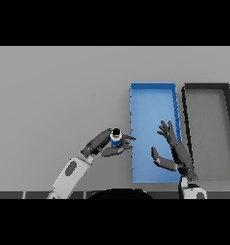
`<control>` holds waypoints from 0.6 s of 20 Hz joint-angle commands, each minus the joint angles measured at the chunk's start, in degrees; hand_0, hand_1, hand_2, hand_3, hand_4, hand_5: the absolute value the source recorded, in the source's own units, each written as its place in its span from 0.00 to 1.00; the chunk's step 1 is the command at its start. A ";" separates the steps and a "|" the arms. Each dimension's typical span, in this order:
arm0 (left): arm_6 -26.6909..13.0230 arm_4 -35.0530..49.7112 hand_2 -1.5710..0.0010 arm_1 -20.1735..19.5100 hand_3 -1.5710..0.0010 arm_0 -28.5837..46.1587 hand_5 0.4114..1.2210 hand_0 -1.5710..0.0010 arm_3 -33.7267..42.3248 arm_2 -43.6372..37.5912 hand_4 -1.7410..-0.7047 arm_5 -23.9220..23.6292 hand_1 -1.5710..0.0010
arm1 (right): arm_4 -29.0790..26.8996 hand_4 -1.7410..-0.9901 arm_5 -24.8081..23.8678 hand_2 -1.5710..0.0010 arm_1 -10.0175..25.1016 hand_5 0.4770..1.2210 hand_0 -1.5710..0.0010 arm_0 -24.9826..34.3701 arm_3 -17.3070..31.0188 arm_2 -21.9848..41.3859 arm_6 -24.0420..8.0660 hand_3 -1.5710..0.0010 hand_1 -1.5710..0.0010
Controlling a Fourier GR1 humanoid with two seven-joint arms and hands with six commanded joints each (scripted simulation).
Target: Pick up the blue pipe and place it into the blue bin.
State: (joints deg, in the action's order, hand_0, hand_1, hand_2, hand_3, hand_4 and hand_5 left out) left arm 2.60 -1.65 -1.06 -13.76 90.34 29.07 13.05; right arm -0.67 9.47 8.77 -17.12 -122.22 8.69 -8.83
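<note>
A short blue pipe (pixel 116 139) with a dark open top stands upright between the fingers and thumb of my left hand (pixel 103 142), which is curled round it just left of the blue bin (pixel 153 95). The pipe is still outside the bin's left wall. My right hand (pixel 177 152) hovers over the near right part of the blue bin with its fingers spread and straight, holding nothing.
A dark grey bin (pixel 227 115) lies directly right of the blue bin, their long sides almost touching. The grey table (pixel 54 95) stretches away to the left and far side.
</note>
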 commanded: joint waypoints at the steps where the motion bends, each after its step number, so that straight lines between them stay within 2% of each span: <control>1: 0.16 -0.46 0.00 0.17 0.00 0.46 1.00 0.00 -0.08 0.20 0.26 0.05 0.00 | -1.52 0.66 0.79 0.93 0.78 0.12 1.00 3.20 -1.20 0.34 -3.44 1.00 0.99; 5: -1.52 -1.09 0.00 0.78 0.00 -0.46 1.00 0.00 0.07 -0.93 0.26 0.25 0.00 | -1.44 0.61 3.51 0.95 3.66 0.11 1.00 12.78 -2.50 3.82 -11.26 1.00 1.00; 8: -0.47 -1.92 0.00 0.31 0.00 -0.18 1.00 0.00 0.11 -1.63 0.26 0.92 0.00 | -1.60 0.59 5.03 0.97 4.19 0.11 1.00 19.75 -1.41 6.21 -14.30 1.00 1.00; 9: -0.55 -1.81 0.00 0.71 0.00 -0.56 1.00 0.00 -1.12 -1.83 0.26 1.60 0.00 | -2.52 0.58 5.16 0.97 3.41 0.11 1.00 22.75 -0.48 7.04 -16.08 1.00 1.00; 12: 0.82 -2.19 0.00 1.72 0.00 -0.60 1.00 0.00 -1.52 -1.95 0.27 2.27 0.00 | -4.53 0.61 6.80 0.97 2.28 0.10 1.00 26.75 1.32 9.06 -19.22 1.00 1.00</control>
State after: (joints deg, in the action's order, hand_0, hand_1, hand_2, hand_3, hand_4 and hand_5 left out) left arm 3.43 -3.89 0.68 -14.39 88.80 27.15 15.42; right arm -5.14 16.27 11.02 9.65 -120.43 17.76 -27.95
